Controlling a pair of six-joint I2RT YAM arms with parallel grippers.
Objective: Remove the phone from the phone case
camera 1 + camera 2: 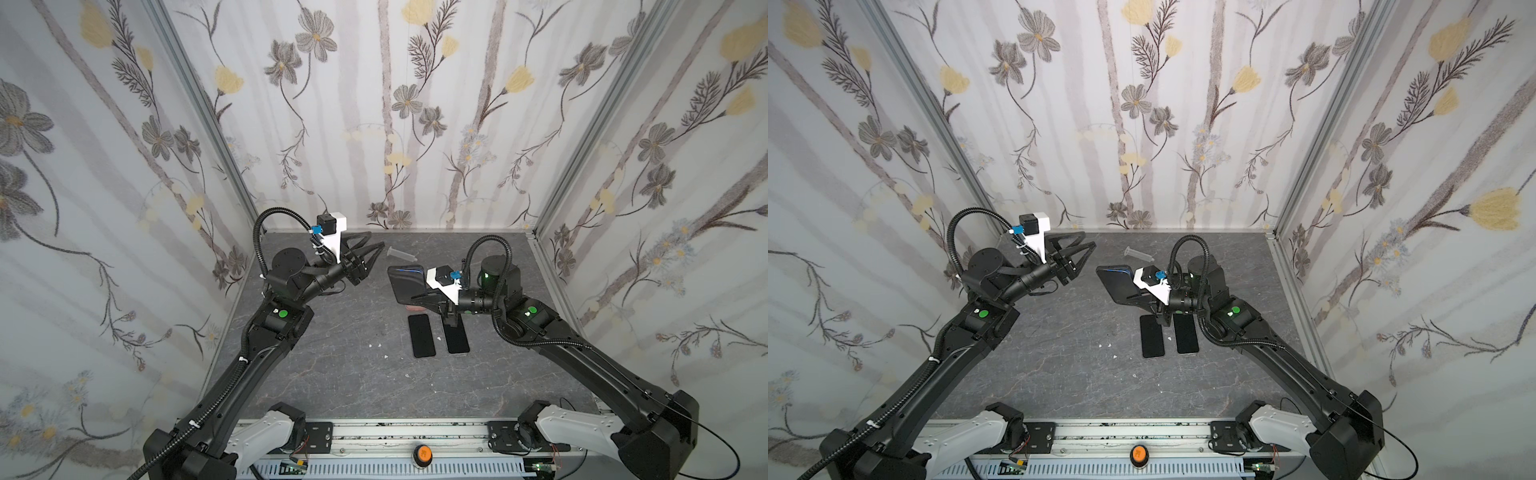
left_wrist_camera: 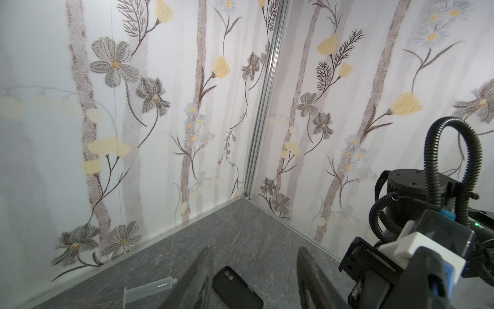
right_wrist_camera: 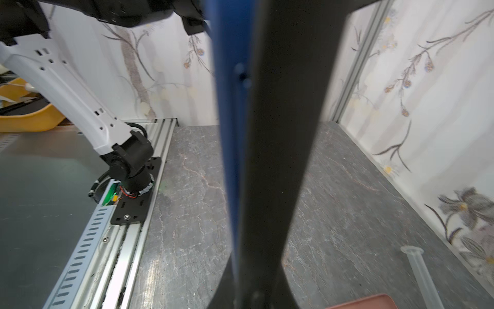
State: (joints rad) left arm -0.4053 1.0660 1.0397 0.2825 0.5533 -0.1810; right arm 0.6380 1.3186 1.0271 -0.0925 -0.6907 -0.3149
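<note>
- Grip check in both top views: right gripper (image 1: 417, 297) is clamped on the phone case (image 1: 405, 284). I see it held tilted off the desk (image 1: 332, 374), right of centre, toward the far edge. A blue rim, the phone (image 1: 409, 271), shows along its upper edge.
- Same views: left gripper (image 1: 377, 240) hangs raised near the far left corner, fingers spread, nothing between them, close to the phone case.
- Flat on the desk:
  - two black slabs (image 1: 422, 336) side by side, just nearer than the phone case, one partly under the right gripper
  - clear syringe (image 1: 401, 252) toward the far edge
  - reddish item (image 1: 415, 308) beneath the phone case
- Left wrist: spread fingers (image 2: 196, 281) frame a black slab on the desk, camera cutout visible. Syringe (image 2: 149, 290) lies beside it.
- Right wrist: blue phone edge (image 3: 230, 133) runs against the dark phone case. I can't tell whether the phone is fully seated.
</note>
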